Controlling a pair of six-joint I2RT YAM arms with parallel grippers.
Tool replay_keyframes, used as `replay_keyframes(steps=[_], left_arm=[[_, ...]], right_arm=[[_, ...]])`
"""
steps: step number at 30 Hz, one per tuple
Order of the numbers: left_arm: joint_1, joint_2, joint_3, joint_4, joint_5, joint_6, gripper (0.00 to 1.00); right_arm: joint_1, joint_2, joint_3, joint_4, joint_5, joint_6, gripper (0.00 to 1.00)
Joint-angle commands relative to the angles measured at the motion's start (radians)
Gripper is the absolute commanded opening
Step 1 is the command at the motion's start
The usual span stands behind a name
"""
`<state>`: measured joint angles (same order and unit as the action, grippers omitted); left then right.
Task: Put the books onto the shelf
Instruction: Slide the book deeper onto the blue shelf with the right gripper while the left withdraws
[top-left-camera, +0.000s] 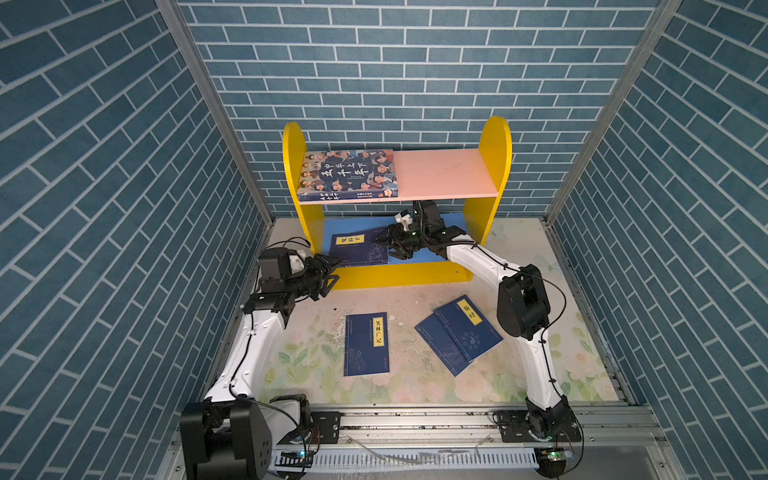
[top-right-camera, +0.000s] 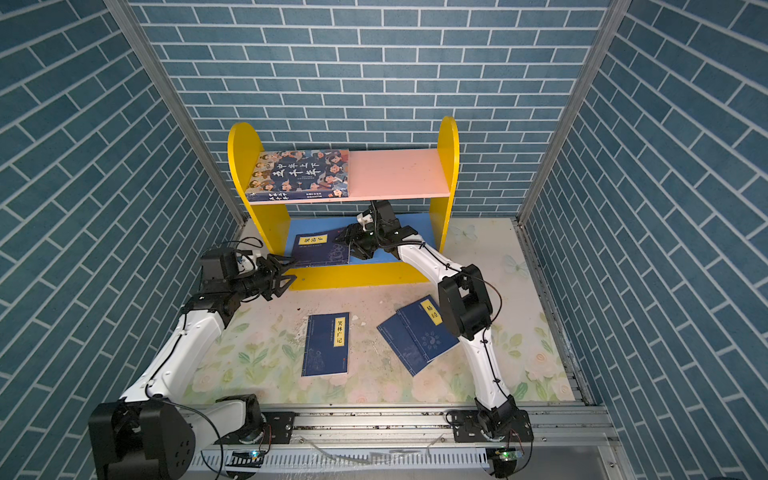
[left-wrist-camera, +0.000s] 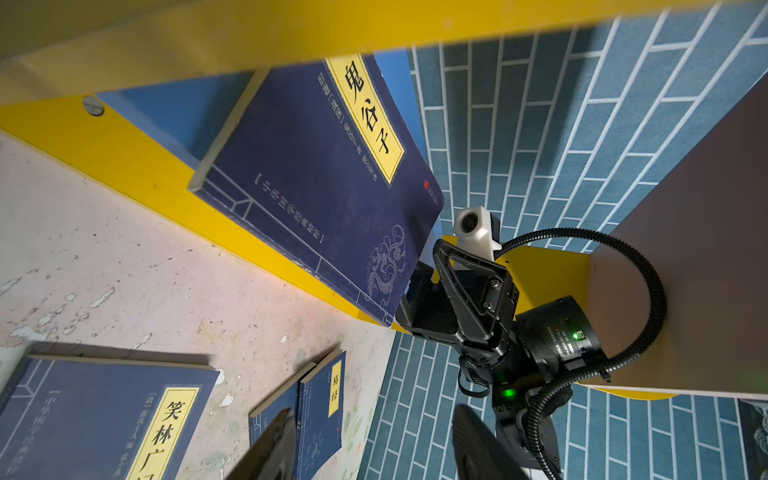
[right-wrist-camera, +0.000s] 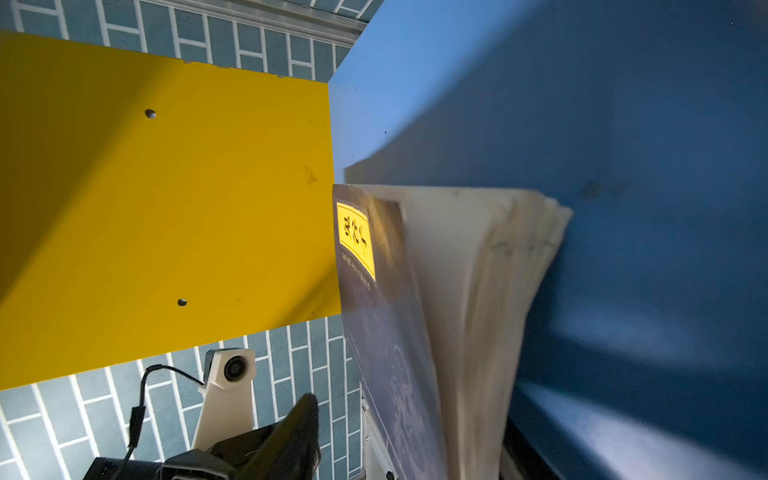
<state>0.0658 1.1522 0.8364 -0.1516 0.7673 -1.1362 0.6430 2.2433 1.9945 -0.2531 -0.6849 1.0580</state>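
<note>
In both top views you can count five books. One thick book (top-left-camera: 347, 172) with cartoon faces around a white title lies flat at the left end of the shelf (top-left-camera: 494, 141), on its pink upper board (top-left-camera: 444, 172). One thin navy book (top-left-camera: 359, 249) sits askew on the blue lower board (top-left-camera: 353, 226). Three more rest on the floral tabletop (top-left-camera: 316, 353): a lone book (top-left-camera: 366, 344), and a top book (top-left-camera: 467, 328) overlapping a bottom book (top-left-camera: 436, 349). Your left gripper (top-left-camera: 330, 272) hovers by the shelf's left foot, jaws parted and empty. Your right gripper (top-left-camera: 388, 246) reaches under the pink board to the thin navy book's edge, jaws spread. From the left wrist, that book shows a matte cover, a yellow rectangular label, pale line drawings and a cream page block (one corner passes the board's front edge). From the right wrist, its pages fan loosely against the smooth blue board, and a dark finger (right-wrist-camera: 299, 428) stands clear of the cover, so nothing is gripped.
</note>
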Motion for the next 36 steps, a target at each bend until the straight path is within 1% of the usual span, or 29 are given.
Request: replay_keyframes(steps=[1,4,7,14,19,21,27,36], left_arm=[[0.006,0.012,-0.009,0.025,0.004,0.087,0.62],[0.007,0.022,-0.017,0.036,0.0,0.107,0.62],[0.005,0.032,-0.034,0.073,0.004,0.101,0.62],[0.005,0.069,-0.037,0.127,0.003,0.149,0.62],[-0.002,0.095,-0.039,0.182,0.013,0.189,0.63],[-0.007,0.109,-0.027,0.181,0.03,0.225,0.63],[-0.009,0.122,-0.006,0.119,0.043,0.316,0.63],[-0.028,0.169,-0.011,0.213,0.027,0.347,0.63]], right_arm=[[0.004,0.018,0.066,-0.107,0.054,-0.092,0.62],[0.013,0.034,0.12,-0.193,0.099,-0.13,0.64],[0.02,0.044,0.146,-0.222,0.129,-0.141,0.65],[0.031,0.073,0.224,-0.312,0.225,-0.178,0.67],[0.038,0.097,0.307,-0.423,0.353,-0.227,0.67],[0.041,0.106,0.338,-0.458,0.389,-0.241,0.67],[0.046,0.108,0.354,-0.459,0.407,-0.241,0.66],[0.073,0.07,0.32,-0.442,0.402,-0.234,0.64]])
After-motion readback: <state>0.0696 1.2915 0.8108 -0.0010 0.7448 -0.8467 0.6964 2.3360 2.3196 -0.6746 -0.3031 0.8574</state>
